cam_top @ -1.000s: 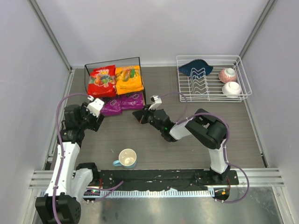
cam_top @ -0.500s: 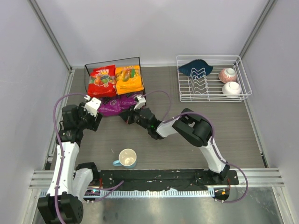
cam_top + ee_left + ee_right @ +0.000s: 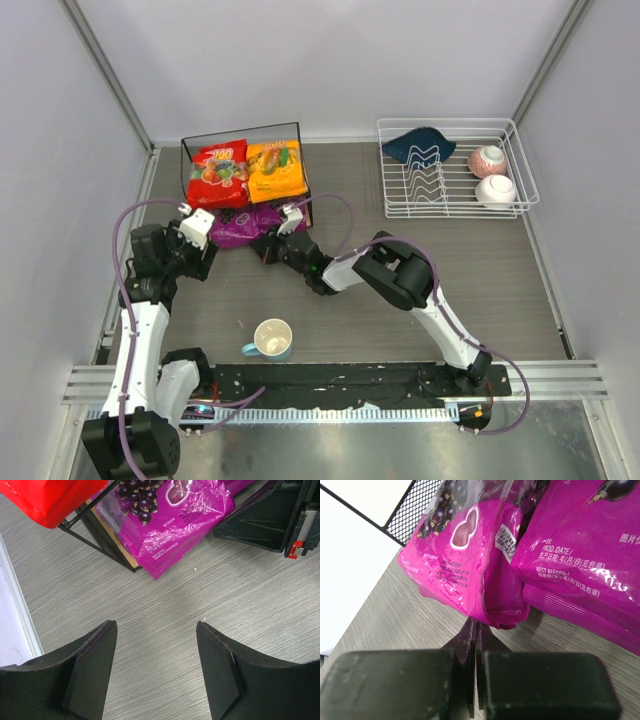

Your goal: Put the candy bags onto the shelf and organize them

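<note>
The shelf [image 3: 240,131] stands at the back left. A red candy bag [image 3: 218,172] and an orange-yellow candy bag [image 3: 277,170] lie on its top board. Two purple candy bags [image 3: 236,228] [image 3: 283,215] lie on the lower board, sticking out at the front. My right gripper [image 3: 270,243] is shut, its tips [image 3: 476,627] touching the front edge of the left purple bag [image 3: 465,565], beside the right purple bag [image 3: 585,555]. My left gripper [image 3: 156,630] is open and empty over the table, just in front of the left purple bag [image 3: 170,525] and the shelf's wire corner [image 3: 100,542].
A light blue mug [image 3: 272,339] stands near the front, between the arms. A white wire dish rack [image 3: 455,205] at the back right holds a dark blue cloth [image 3: 418,145] and two bowls [image 3: 487,158] [image 3: 496,190]. Grey walls close in the table.
My right arm has reached left, bringing its shut gripper up to the purple bags at the shelf front. My left gripper has barely moved.
</note>
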You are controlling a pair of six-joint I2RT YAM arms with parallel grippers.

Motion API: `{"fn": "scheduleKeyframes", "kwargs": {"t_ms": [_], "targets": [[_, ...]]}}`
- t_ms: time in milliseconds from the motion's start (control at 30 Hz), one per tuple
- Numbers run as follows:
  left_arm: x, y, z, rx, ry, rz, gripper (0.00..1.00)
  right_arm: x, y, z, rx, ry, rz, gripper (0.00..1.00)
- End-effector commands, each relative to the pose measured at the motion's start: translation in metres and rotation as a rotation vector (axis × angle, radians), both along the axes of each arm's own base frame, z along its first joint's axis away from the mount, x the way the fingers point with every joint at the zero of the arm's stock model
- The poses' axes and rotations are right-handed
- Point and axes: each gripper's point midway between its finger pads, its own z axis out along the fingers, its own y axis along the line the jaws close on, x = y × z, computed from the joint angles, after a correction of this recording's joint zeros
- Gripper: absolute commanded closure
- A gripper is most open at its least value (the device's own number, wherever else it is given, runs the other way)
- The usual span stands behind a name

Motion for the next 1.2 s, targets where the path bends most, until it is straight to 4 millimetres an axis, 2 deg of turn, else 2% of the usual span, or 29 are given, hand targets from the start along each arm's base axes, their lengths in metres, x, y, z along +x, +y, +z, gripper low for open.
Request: {"fn": "scheduleKeyframes", "kwargs": {"t_ms": [0, 367, 700, 867, 933, 967, 1033, 1067, 1133, 1167], "targets": [[0.01, 0.001, 0.021, -0.003, -0.068, -0.009, 0.31, 0.016, 0.005, 0.023, 0.053, -0.064, -0.062, 0.99], [0.008, 0.005, 0.021, 0.005, -0.072, 0.002, 0.31, 0.024, 0.02, 0.028, 0.141, -0.074, -0.071, 0.99], [0.005, 0.005, 0.02, -0.007, -0.069, 0.001, 0.31, 0.029, 0.016, 0.036, 0.179, -0.087, -0.099, 0.99], [0.005, 0.005, 0.02, -0.009, -0.07, -0.001, 0.31, 0.019, 0.012, 0.034, 0.153, -0.083, -0.067, 0.99], [0.004, 0.005, 0.02, -0.01, -0.07, -0.001, 0.31, 0.015, 0.008, 0.044, 0.155, -0.094, -0.056, 0.99], [0.004, 0.004, 0.019, -0.016, -0.067, -0.003, 0.31, 0.01, 0.003, 0.037, 0.134, -0.085, -0.047, 0.99], [0.004, 0.003, 0.02, -0.017, -0.069, -0.008, 0.31, 0.004, 0.0, 0.048, 0.137, -0.097, -0.031, 0.99], [0.004, 0.002, 0.019, -0.02, -0.066, -0.009, 0.31, -0.002, -0.005, 0.04, 0.119, -0.084, -0.017, 0.99], [0.003, 0.002, 0.019, -0.026, -0.063, -0.012, 0.31, -0.008, -0.01, 0.05, 0.126, -0.096, -0.006, 0.99], [0.003, 0.0, 0.018, -0.031, -0.06, -0.016, 0.31, -0.013, -0.017, 0.043, 0.107, -0.085, -0.005, 0.99]]}}
